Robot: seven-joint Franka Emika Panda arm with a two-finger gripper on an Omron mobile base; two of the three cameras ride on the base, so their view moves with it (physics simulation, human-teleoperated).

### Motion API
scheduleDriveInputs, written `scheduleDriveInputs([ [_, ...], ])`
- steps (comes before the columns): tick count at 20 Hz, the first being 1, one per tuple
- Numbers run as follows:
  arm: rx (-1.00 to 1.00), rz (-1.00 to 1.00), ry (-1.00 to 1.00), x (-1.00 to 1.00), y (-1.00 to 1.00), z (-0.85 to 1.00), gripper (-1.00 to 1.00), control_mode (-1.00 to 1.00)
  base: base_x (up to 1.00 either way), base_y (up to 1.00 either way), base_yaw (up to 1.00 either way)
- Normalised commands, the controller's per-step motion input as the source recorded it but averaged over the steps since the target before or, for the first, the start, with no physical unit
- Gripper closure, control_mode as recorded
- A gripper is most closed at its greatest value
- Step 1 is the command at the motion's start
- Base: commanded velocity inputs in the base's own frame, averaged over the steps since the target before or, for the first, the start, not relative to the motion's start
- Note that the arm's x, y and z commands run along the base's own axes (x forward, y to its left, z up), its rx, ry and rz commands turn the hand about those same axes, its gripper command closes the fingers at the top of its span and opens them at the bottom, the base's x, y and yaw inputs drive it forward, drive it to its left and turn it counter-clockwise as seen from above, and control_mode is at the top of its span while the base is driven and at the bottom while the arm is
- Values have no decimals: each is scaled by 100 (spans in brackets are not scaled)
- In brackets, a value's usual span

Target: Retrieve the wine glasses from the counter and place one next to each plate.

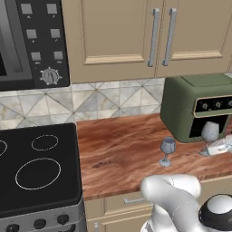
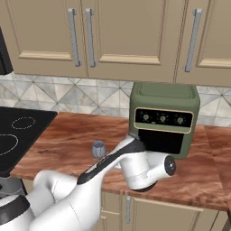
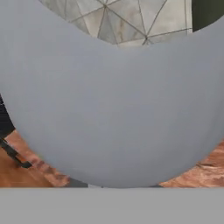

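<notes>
Upright on the reddish-brown counter point(image 1: 118, 149) stood one wine glass point(image 1: 167, 151), blue-grey and translucent, on its round foot in the open stretch between the stove and the green toaster oven point(image 1: 197, 108). From the right base camera, only its bowl point(image 2: 99, 149) showed above the white arm, just left of the oven point(image 2: 164, 118). A second glass point(image 1: 210, 131) hung right in front of the oven's dark door, its rounded bowl uppermost, at the end effector point(image 1: 219, 146), whose pale body lay low over the counter beside it. In the hand camera, that glass's grey bowl point(image 3: 113, 109) loomed very close across nearly the whole frame, with tile above it and wood grain below. Whether the end effector was pinching the glass or spread around it, I could not tell, since the fingertips were hidden.

Behind the counter ran a grey patterned tile backsplash point(image 1: 104, 102), and above it beige cabinet doors point(image 1: 118, 31) with long metal handles. The black stove top point(image 1: 38, 167) sat to the left, touching the counter's edge, with a dark control panel point(image 1: 43, 41) above it. Beige drawers point(image 2: 171, 214) lay under the counter.
</notes>
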Motion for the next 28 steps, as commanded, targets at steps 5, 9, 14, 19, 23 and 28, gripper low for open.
scheduleDriveInputs([
  [5, -11, 1, -13, -81, 62, 100, 100, -100, 0, 0, 0],
  [9, -12, -1, -19, -31, 98, 76, 100, -100, 0, 0, 0],
  [14, -3, -1, -13, -13, 84, 73, 100, -100, 0, 0, 0],
  [19, 0, 0, -10, -43, 73, 49, 100, -100, 0, 0, 0],
  [23, 0, 1, -7, -38, 60, 34, 100, -100, 0, 0, 0],
  [28, 0, 1, -7, -33, 19, 9, 100, 100, -40, 22, 0],
])
